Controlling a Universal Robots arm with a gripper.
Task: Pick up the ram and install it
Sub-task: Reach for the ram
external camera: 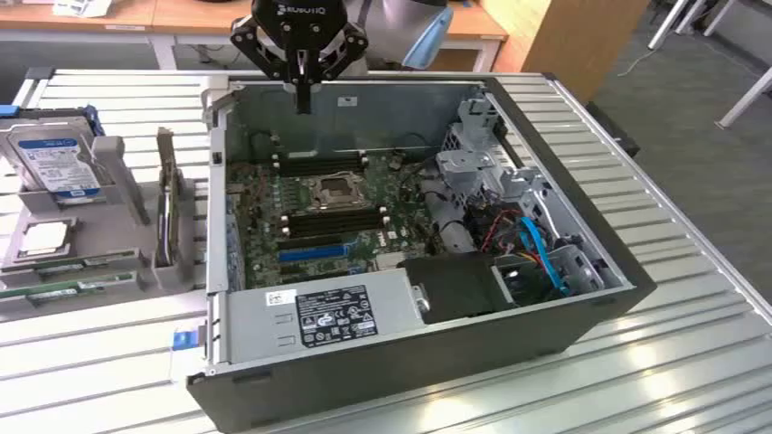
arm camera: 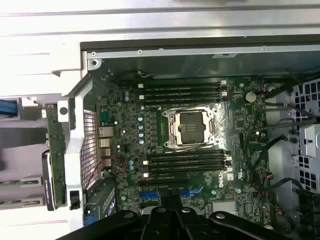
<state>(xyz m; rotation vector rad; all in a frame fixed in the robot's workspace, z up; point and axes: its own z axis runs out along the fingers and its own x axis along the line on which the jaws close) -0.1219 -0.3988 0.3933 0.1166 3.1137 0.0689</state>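
Note:
The ram [external camera: 75,264] is a thin green stick lying in a grey holder [external camera: 121,181] on the table, at the exterior view's left. A second green stick [external camera: 58,292] lies just in front of it. My gripper [external camera: 304,98] hangs over the far wall of the open computer case [external camera: 579,312], well away from the sticks. Its fingers are shut with nothing between them. In the wrist view the gripper [arm camera: 172,205] points down at the motherboard [arm camera: 240,125], with black memory slots [arm camera: 182,92] on both sides of the CPU socket [arm camera: 190,127].
The grey holder also carries a hard drive [external camera: 54,163], a CPU chip [external camera: 46,237] and an upright dark expansion card [external camera: 169,212]. Inside the case are a power supply [external camera: 325,316], drive cage [external camera: 483,176] and blue and red cables [external camera: 537,249]. The slatted table [external camera: 675,362] surrounds the case.

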